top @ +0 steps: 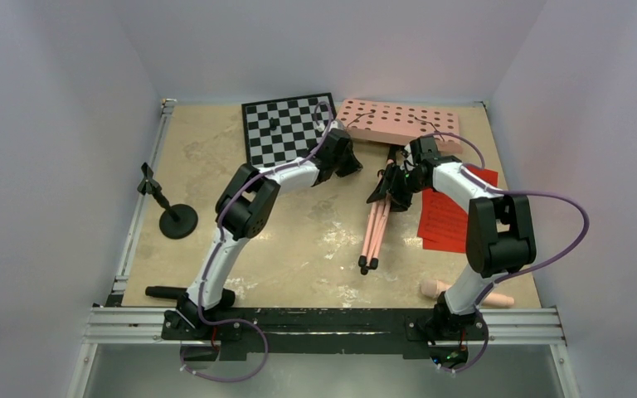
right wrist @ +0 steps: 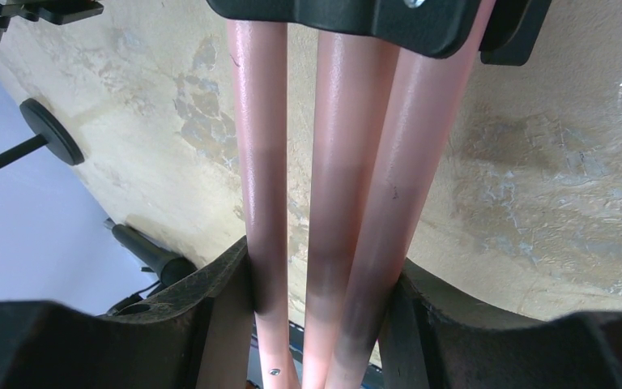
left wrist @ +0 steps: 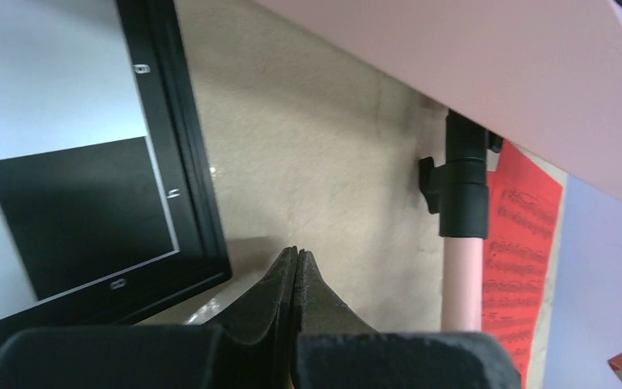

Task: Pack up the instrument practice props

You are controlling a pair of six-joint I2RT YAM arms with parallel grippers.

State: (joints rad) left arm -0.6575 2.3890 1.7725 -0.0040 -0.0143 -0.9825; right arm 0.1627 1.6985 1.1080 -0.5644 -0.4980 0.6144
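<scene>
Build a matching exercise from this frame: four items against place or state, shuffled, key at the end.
Items
1. left gripper
2. right gripper
3. peg stand
4. peach tube

Place or state
a. lying at the near right corner of the table
b. clamped around the pink stand legs
c. shut on nothing, beside the chessboard
d. on its round base by the left edge

Pairs: 1-c, 2-b, 3-d, 4-a
</scene>
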